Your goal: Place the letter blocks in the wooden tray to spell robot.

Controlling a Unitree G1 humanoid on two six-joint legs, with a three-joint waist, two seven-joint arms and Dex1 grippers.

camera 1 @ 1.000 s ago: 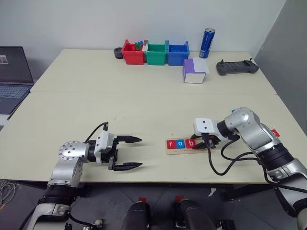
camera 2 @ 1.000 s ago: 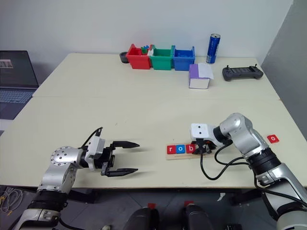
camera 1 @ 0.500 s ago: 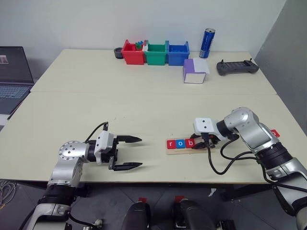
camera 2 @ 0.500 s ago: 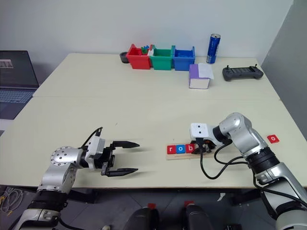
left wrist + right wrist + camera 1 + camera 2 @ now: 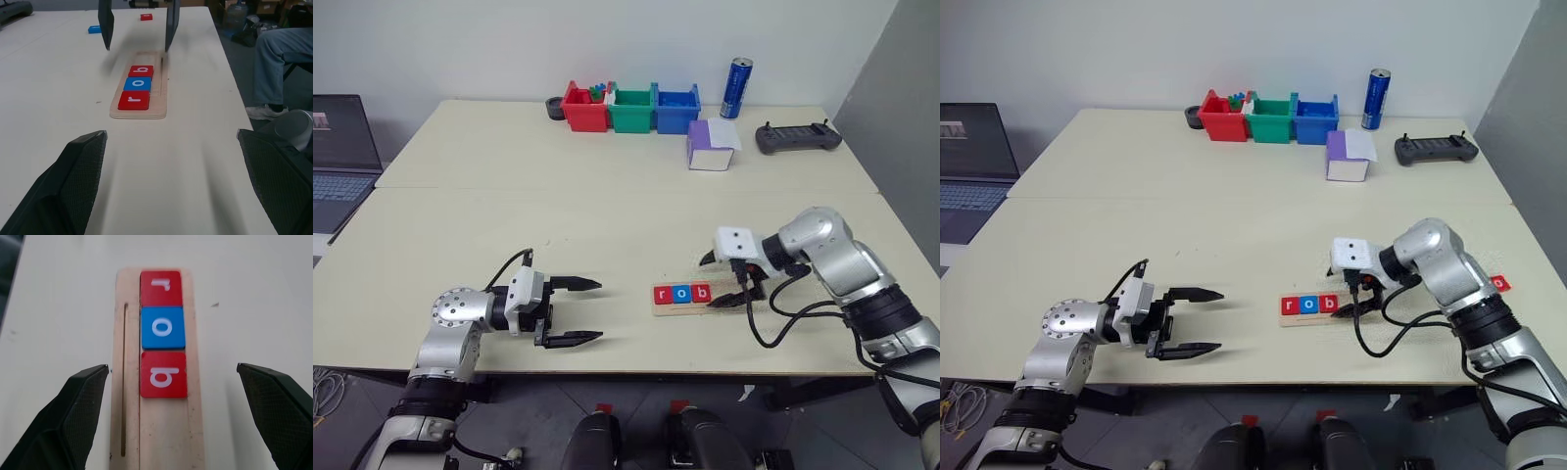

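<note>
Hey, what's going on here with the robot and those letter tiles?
The robot is spelling "robot" in the wooden tray. Three letter blocks sit in it: red r, blue o, red b. The right end effector hangs open just above the tray's empty end. The left end effector hovers open, holding nothing. Another red tile lies on the table beyond the right arm.

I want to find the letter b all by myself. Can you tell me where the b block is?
Look at the big pale table, near the front edge where the wooden tray lies under the right gripper. Three blocks sit in it in a row: red r, blue o, then the b block. It is the red one next to the tray's bare part.
</note>
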